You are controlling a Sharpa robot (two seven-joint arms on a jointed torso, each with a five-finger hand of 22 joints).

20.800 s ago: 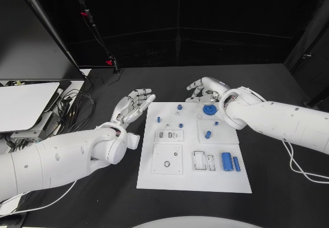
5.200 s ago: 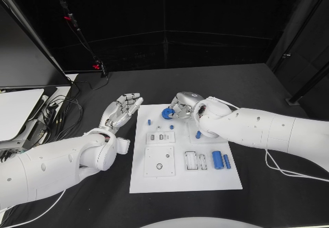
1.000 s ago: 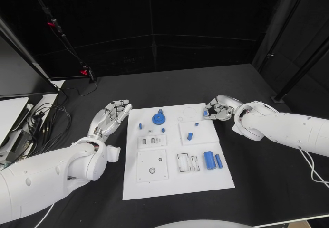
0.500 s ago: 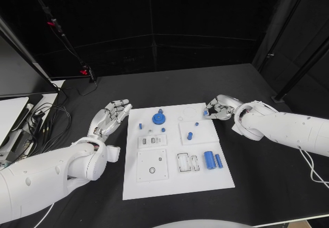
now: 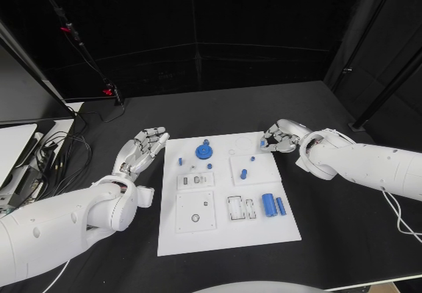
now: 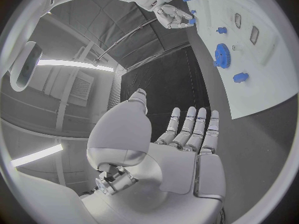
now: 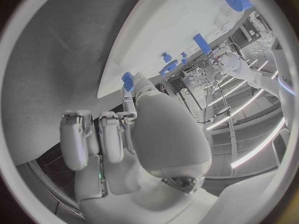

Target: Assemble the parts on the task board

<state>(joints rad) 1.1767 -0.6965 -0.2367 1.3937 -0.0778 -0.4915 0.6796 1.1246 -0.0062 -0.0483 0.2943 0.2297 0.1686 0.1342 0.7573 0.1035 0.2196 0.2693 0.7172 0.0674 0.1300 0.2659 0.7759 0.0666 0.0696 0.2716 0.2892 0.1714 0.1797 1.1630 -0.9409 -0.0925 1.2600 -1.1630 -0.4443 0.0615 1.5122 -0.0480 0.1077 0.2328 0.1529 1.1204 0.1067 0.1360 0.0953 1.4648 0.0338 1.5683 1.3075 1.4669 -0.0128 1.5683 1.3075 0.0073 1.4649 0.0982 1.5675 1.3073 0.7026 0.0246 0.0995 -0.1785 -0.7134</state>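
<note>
While hovering over the far right corner of the board [image 5: 224,235], pinching a small blue peg [image 5: 263,144] [image 7: 127,79] between thumb and fingertips of the right hand [image 5: 282,137] [image 7: 149,134], with the remaining fingers curling in narrow beside them. Holding that peg right at the board's far right edge; not being able to tell whether touching the white surface or sitting just above it. Reaching in from the left, keeping the left hand [image 5: 139,152] [image 6: 187,149] just beside the board's far left edge, low over the black table [image 5: 343,244], gripping nothing, fingers stretching out straight and lying close side by side, pointing toward the far side. Lying flat in the middle of the table, the board carrying the rest of the parts: standing on its far left area, a gear [image 5: 204,151] [image 6: 222,55]; sitting left of and near the gear, two small pegs [image 5: 180,162]; resting right of centre, a short peg [image 5: 252,159] and a tilting cylinder [image 5: 243,174]; lying side by side at the near right, well apart from both hands, a thick cylinder [image 5: 268,204] and a thin bar [image 5: 280,206]. Showing at left centre, a slotted plate [image 5: 195,181], and nearer, a plate with a hole [image 5: 195,213].
</note>
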